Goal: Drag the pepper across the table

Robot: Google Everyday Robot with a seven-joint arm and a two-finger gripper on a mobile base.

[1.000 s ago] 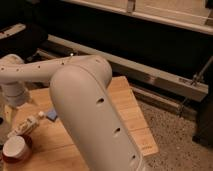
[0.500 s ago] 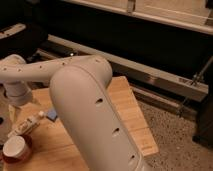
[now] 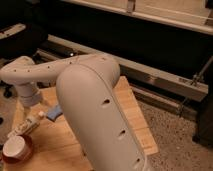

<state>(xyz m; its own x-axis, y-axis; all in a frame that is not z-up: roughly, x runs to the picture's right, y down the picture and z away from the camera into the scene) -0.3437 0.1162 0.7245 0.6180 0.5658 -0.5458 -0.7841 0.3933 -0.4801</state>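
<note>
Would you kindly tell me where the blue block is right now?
In the camera view, the blue block lies on the table toward the picture's left, just right of the gripper, which hangs well above the table, near its left edge.

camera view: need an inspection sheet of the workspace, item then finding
surface: wooden table, pale planks, much of it hidden behind the robot arm
job's things: pepper not made out, possibly hidden by the arm or pincer
clutter: blue block right of the pincer; round red-and-white container at the near left
grippers: pincer open, well above the table's left part, nothing seen in it
cables: nothing seen
surroundings: metal rail behind the table; speckled floor beside it
</note>
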